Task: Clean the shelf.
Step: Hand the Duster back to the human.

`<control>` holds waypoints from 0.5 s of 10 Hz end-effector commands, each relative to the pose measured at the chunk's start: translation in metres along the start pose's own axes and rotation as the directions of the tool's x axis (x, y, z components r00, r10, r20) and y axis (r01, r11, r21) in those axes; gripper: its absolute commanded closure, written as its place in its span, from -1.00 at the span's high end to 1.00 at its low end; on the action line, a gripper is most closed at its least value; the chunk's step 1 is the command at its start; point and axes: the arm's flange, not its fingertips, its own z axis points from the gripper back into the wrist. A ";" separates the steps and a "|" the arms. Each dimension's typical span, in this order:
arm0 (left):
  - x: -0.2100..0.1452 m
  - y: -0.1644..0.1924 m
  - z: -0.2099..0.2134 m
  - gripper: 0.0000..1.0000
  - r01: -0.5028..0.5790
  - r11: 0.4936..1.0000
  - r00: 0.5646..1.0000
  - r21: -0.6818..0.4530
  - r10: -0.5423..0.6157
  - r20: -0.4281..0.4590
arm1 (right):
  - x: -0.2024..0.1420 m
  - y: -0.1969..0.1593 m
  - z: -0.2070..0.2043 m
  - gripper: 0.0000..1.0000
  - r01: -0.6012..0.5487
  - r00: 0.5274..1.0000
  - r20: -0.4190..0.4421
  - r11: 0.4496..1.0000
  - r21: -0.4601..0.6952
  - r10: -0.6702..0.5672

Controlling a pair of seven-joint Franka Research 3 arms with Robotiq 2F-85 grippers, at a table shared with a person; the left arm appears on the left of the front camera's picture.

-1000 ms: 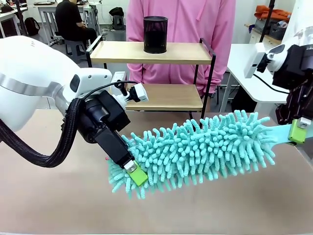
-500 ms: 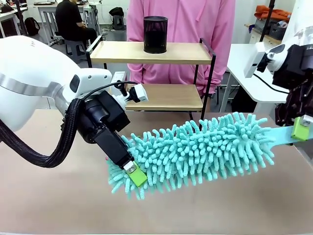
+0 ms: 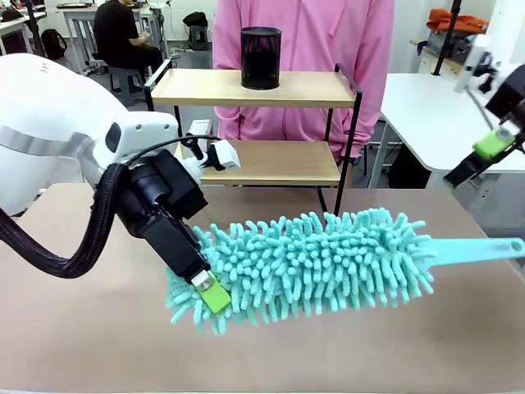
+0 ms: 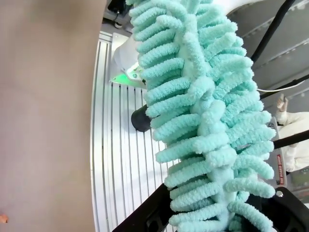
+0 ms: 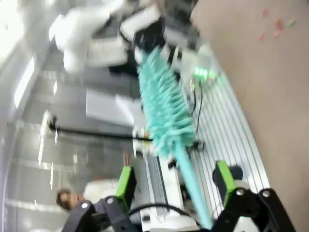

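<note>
The shelf [image 3: 205,87] stands at the table's far edge, two wooden boards in a black frame, with a black mesh cup [image 3: 261,57] on its top board. A teal fluffy duster [image 3: 312,263] hangs over the table in front of it. My left gripper [image 3: 209,291] is shut on the duster's fluffy left end; the left wrist view shows the duster [image 4: 203,121] running up from my left gripper [image 4: 217,217]. The duster's handle [image 3: 480,249] sticks out free to the right. My right gripper [image 3: 490,149] is raised at the upper right, open. In the right wrist view the handle [image 5: 190,183] lies beyond my open right gripper [image 5: 175,180].
A person in a pink top [image 3: 303,33] stands right behind the shelf. A white table [image 3: 426,115] sits to the right. The beige tabletop [image 3: 82,345] stretches below the duster, with a few small crumbs [image 5: 275,24] on it.
My right gripper let go of the duster's handle and rose up. The duster, still in my left gripper, shifted slightly left and lower.
</note>
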 end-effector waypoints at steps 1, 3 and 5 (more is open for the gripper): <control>-0.021 -0.014 0.019 -1.00 0.050 0.999 0.998 -0.007 -0.049 0.046 | -0.017 -0.016 0.019 1.00 0.136 0.707 0.700 0.991 0.001 -0.098; -0.045 -0.048 0.052 -1.00 0.124 0.992 0.986 -0.038 -0.119 0.120 | -0.059 -0.041 0.058 1.00 0.296 0.344 0.926 0.954 0.047 -0.152; -0.074 -0.095 0.095 -1.00 0.243 0.969 0.945 0.043 -0.246 0.215 | -0.030 -0.030 0.046 1.00 0.109 0.945 0.310 0.994 0.002 -0.105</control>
